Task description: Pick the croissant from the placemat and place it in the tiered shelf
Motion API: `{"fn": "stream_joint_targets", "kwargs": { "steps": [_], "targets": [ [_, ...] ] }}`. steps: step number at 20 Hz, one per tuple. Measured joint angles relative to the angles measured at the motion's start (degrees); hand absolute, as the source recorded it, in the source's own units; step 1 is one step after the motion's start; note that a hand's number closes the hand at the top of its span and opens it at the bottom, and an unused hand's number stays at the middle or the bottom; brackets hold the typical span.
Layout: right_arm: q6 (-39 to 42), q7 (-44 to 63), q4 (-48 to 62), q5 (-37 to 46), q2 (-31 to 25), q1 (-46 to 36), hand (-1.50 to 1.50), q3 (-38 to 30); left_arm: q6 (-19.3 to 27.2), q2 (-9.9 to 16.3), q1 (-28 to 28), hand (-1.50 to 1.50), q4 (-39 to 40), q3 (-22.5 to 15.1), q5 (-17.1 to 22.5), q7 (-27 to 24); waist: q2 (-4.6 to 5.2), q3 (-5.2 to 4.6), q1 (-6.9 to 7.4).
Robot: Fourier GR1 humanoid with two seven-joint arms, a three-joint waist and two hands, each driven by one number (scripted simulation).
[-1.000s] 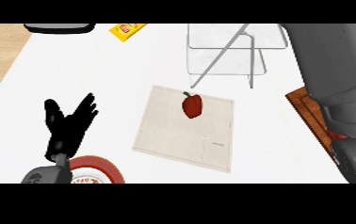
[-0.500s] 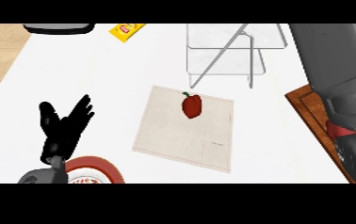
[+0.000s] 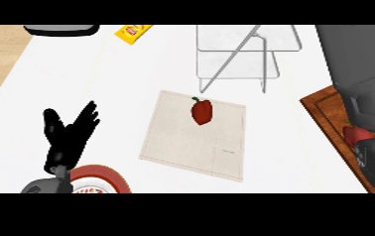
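White worktop (image 3: 95, 71) fills most of the head view, w/ a strip of tan surface at the top-left corner. Tiered shelf (image 3: 238, 56) stands at the top centre-right: clear, glassy tiers on thin grey metal legs, nothing on it. A dark wood-rimmed board (image 3: 322, 118) cuts in at the right edge, w/ the dark right robot arm over it & a red item by the hand. Beige placemat (image 3: 194, 138) lies mid-worktop, just below the shelf, turned slightly askew. Left robot hand (image 3: 67, 138) shows lower left, black, fingers straight & spread apart, pointing up, holding nothing, well apart from the placemat. Red-rimmed plate (image 3: 106, 178) sits at the bottom edge just beside the forearm, partly cut off. Yellow packet (image 3: 134, 31) lies at the top, left of the shelf. The item on the placemat is no croissant: a small red pepper (image 3: 203, 111) w/ a dark green stem at its top, tapering to a point below, on the mat's upper half. Right robot hand shows at the right edge, partly cut off.
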Motion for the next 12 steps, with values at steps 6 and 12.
{"fn": "stream_joint_targets", "kwargs": {
  "steps": [6,12],
  "targets": [
    [-3.6,-0.4,-0.8,-6.2,0.8,-0.7,-1.5,-6.1,0.6,-0.4,-0.8,0.0,0.8,0.3,-0.2,-0.1,-0.04,0.03,-0.13],
    [-7.1,-0.2,-3.0,-12.4,0.9,-0.8,-1.5,-11.9,0.8,-0.7,-0.2,0.0,-1.1,0.0,-0.1,1.0,-0.12,0.03,-0.16]
  ]
}}
